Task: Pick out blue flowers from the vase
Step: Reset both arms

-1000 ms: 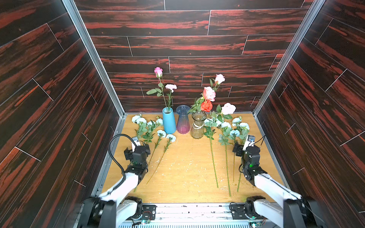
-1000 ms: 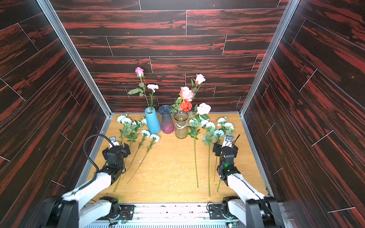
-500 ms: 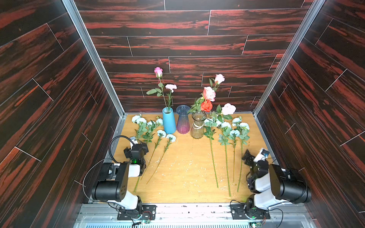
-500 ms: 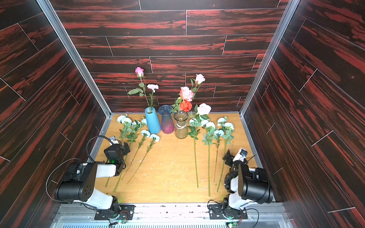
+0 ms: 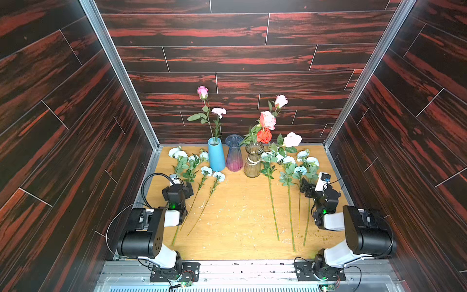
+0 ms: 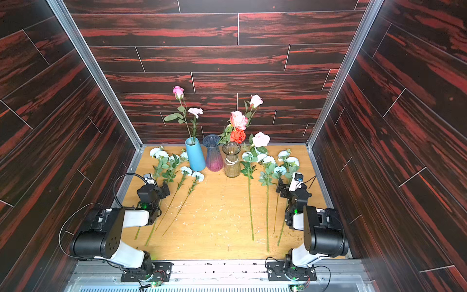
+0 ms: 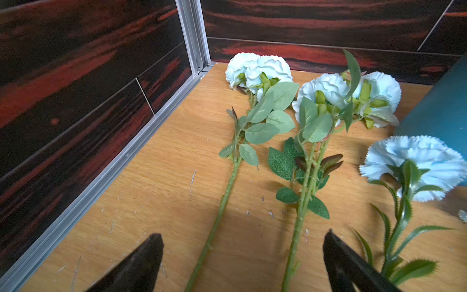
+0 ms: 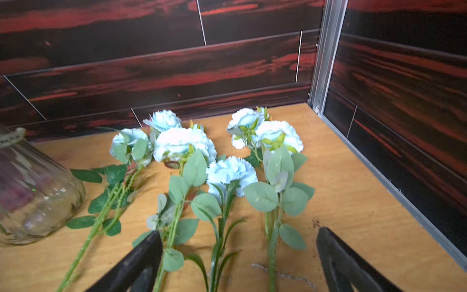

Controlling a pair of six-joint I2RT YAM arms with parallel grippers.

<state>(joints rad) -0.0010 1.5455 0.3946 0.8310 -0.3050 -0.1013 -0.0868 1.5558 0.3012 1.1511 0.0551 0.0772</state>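
Left pincer [image 7: 242, 233]: released, fingers [image 7: 141, 265] spread wide, nothing gripped. It hangs over the wooden table [image 5: 240, 215], left of the purple vase [image 5: 234, 154] and nearer my base than it. In the left wrist view two green stems run through the gap between the fingers, and neither is pinched.

Right pincer [image 8: 238, 230]: released too, spread wide, empty. It sits right of the purple vase, again on the side nearer my base. In the right wrist view three leafy stems pass through its gap. A leaf overlaps one finger, and I cannot tell whether they touch.

Blue flowers [image 5: 289, 159]: every one I can see lies flat on the table, in two lots.
- Left batch [image 5: 193, 158]: left of the purple vase, heads toward the back wall, stems running toward my base.
- Right batch [image 6: 269, 159]: right of the purple vase, same heading, stems roughly parallel.

Blue vase [image 5: 216, 156]: just left of the purple vase. It holds a pink rose [image 5: 202, 91] and a pale pink carnation [image 5: 218, 111], both upright.

Clear glass vase [image 5: 253, 161]: just right of the purple vase. Above it are a red rose [image 5: 264, 135] and a larger pink bloom [image 5: 267, 120].

Pale rose head [image 5: 292, 139]: right of the purple vase, above the right batch. I cannot tell where its stem goes.
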